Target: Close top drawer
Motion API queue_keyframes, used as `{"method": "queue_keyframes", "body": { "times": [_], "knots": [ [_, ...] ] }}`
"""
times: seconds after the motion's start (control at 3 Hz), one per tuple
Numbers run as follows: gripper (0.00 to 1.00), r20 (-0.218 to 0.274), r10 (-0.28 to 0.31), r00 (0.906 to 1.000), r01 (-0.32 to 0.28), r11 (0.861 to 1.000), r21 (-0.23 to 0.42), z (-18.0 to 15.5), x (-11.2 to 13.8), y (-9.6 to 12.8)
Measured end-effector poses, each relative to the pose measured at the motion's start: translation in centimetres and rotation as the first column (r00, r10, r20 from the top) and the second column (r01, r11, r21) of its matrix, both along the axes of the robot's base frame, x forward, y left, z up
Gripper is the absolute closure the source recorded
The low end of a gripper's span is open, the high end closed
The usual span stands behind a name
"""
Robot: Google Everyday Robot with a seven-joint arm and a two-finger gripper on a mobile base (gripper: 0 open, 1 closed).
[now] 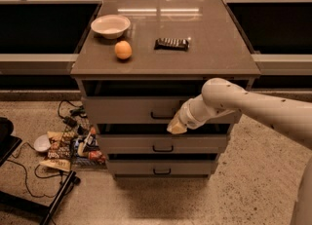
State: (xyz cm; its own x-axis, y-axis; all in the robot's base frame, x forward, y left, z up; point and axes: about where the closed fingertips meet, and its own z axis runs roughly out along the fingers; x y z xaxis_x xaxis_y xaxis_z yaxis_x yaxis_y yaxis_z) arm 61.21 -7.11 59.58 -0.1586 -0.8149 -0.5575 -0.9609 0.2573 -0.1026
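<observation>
Lab: floor cables (68,119) (gripper (176,126) by drawer (126,109))

The floor (253,180) is pale speckled stone, evenly worn. A grey cabinet stands at centre under a brown glossy worktop (214,48), which shows a streak of overhead light (158,10) near its far edge. Behind it, pale ledges (34,63) run left and right in front of dark recesses (44,29). Left of the cabinet, snack packets (61,146), a small white dish (41,143) and black cables (29,175) lie on the floor. A black stand (53,202) crosses the lower left corner. The gripper (176,125) sits against the cabinet front, below the worktop.
</observation>
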Motion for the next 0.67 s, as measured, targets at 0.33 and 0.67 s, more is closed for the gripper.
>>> {"method": "queue_keyframes", "body": {
  "times": [0.33, 0.67],
  "knots": [
    [1.00, -0.003, 0.007, 1.0000, -0.007, 1.000, -0.003, 0.1, -0.7, 0.1],
    [1.00, -0.018, 0.042, 0.9990, -0.042, 0.999, -0.018, 0.8, -3.5, 0.4]
  ]
}}
